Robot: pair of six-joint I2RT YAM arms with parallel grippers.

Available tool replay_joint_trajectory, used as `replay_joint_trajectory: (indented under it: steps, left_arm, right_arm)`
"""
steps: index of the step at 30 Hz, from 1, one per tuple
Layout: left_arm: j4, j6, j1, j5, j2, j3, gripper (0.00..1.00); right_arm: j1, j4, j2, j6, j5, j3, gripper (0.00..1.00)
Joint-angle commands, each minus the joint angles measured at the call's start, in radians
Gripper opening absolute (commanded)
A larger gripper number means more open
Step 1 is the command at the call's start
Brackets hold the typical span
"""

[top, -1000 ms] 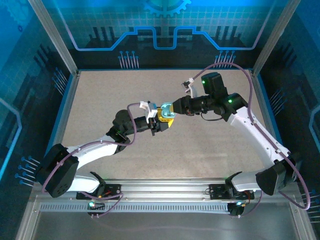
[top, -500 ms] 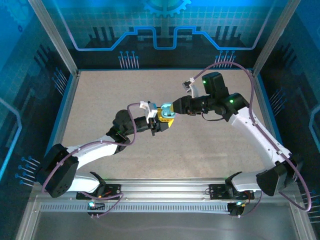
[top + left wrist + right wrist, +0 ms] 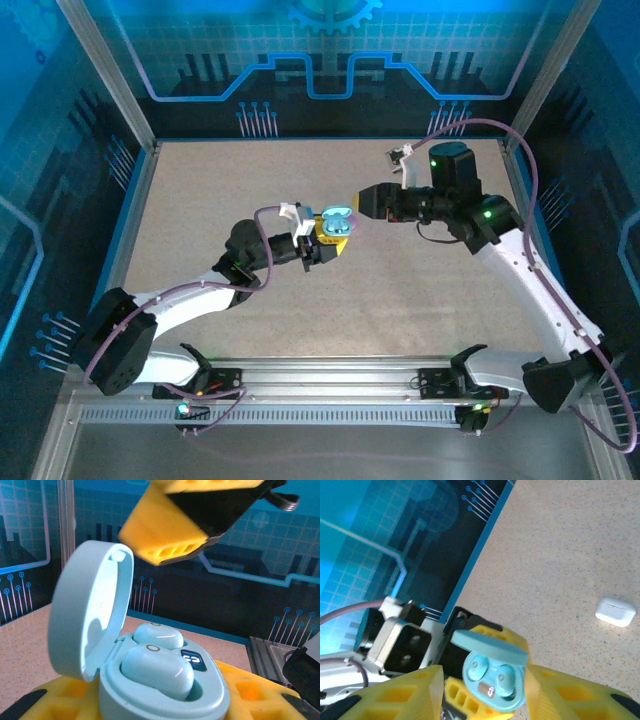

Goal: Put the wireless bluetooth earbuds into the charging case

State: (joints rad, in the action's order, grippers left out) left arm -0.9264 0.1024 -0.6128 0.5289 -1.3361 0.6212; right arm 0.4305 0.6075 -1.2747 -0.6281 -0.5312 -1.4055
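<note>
My left gripper is shut on a light blue charging case and holds it above the table. In the left wrist view the case's lid stands open. Two light blue earbuds sit in its wells beside a small lit display. My right gripper hangs just right of the case, open, with nothing between its yellow fingers. From the right wrist I look between those fingers at the open case and both buds.
A small white closed case lies on the speckled table, apart from both grippers. Blue walls and aluminium posts ring the table.
My right gripper has drawn back to the right, away from the case, and its arm has swung right. The left arm and the case have stayed put.
</note>
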Motion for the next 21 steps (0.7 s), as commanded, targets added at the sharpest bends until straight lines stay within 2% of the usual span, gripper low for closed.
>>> replay_joint_trajectory:
  steps: [1,10,21]
  left_arm:
    - [-0.049,-0.024,-0.009,0.03,0.036,0.029,0.31]
    - [-0.041,-0.029,-0.012,0.026,0.046,0.033,0.31]
    - [-0.032,-0.029,-0.012,0.009,0.055,0.049,0.31]
  right_arm:
    - [-0.009,-0.008,-0.066,-0.033,-0.019,-0.054,0.48]
    - [-0.006,0.046,-0.142,-0.021,-0.098,-0.095,0.5]
    - [-0.012,0.092,-0.118,0.055,-0.238,-0.044,0.5]
